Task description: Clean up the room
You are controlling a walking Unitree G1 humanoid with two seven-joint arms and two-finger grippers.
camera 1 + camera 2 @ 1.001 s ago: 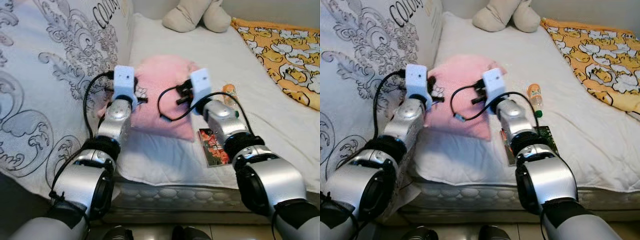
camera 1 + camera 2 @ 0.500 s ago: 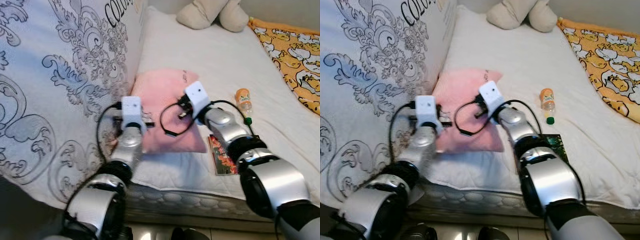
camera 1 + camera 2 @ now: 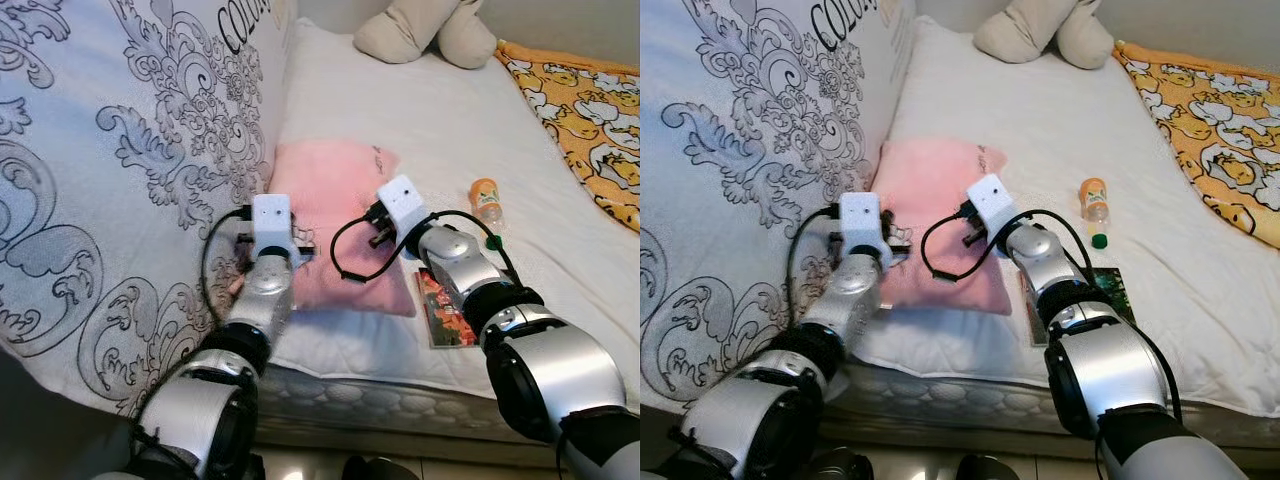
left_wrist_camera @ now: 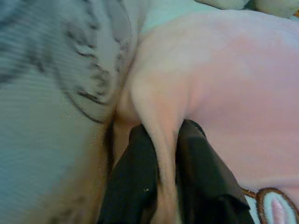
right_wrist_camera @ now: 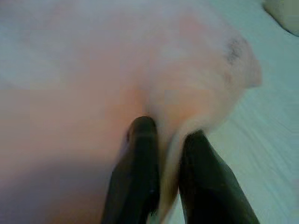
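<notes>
Both arms are lowering the pink pillow (image 3: 335, 215) since a second ago; it is now lying near the bed's (image 3: 400, 110) front edge, against the patterned quilt (image 3: 110, 170). Left gripper (image 4: 161, 186) is pinching its left edge; right gripper (image 5: 166, 182) is pinching a fold on its right side. Nearby, a booklet (image 3: 440, 310) and bottle (image 3: 486, 198) are lying. Advisable: keep both pinches level while moving.
</notes>
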